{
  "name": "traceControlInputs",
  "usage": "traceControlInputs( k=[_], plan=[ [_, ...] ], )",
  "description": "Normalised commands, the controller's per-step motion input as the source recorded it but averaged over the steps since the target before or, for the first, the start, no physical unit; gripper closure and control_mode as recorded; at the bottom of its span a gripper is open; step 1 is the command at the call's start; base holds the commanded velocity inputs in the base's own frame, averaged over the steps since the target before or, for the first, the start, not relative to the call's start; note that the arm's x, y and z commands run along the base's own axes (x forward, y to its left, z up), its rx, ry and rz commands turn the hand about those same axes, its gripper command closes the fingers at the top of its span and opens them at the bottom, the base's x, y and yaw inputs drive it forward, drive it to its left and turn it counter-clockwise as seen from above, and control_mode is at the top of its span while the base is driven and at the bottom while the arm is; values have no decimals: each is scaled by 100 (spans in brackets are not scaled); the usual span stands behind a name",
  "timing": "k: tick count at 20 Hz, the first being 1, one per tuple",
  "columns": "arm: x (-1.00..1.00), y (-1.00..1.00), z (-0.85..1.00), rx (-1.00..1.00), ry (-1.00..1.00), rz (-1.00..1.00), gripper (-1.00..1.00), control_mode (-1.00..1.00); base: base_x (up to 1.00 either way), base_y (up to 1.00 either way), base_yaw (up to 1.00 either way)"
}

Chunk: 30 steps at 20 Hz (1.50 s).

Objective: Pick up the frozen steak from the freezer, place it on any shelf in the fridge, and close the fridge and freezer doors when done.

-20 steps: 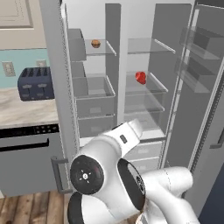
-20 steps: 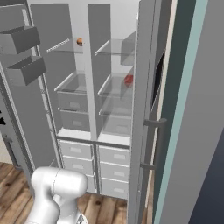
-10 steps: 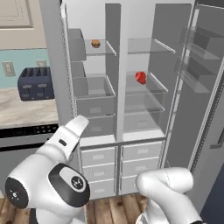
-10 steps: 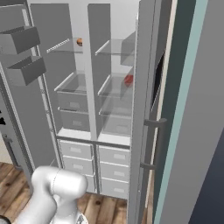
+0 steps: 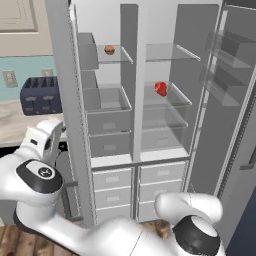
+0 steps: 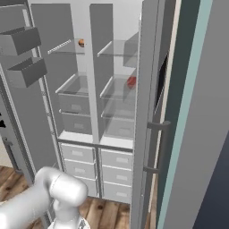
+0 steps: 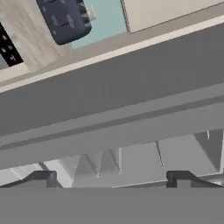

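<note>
- Jaws of the gripper [image 7: 111, 178] stand wide apart with nothing between them; its two dark fingertips [image 7: 41, 178] rise at the bottom of the hand view, facing a long grey panel edge.
- Behind that panel, the hand view shows a dark blue toaster [image 7: 64, 19] on a pale counter against a light blue wall.
- The frozen steak [image 5: 161, 88] rests on a clear glass shelf [image 5: 172, 96] in the right-hand compartment of the tall grey unit; the right base view shows it as a red lump [image 6: 131, 81] partly hidden by the door edge.
- A small brown-orange round item [image 5: 109, 49] sits on the upper shelf of the left-hand compartment.
- Both doors of the unit stand open.
- The arm's white wrist and hand are at the left, by the left door [image 5: 62, 90], well apart from the steak.
</note>
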Motion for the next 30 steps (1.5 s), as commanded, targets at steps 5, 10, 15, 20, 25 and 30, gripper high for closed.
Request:
traceControlInputs(
  k=[5,10,15,20,25,30],
  plan=[
    [97,46,-27,-13,13,0,-100,-100,0,0,0],
    [92,32,-29,-11,9,0,-100,-100,0,0,0],
    [68,4,-24,-9,5,0,-100,-100,0,0,0],
    [33,-46,-22,-1,2,0,-100,-100,0,0,0],
    [7,-87,-16,0,0,0,-100,-100,0,0,0],
    [0,-97,-8,0,0,0,-100,-100,0,0,0]
  ],
)
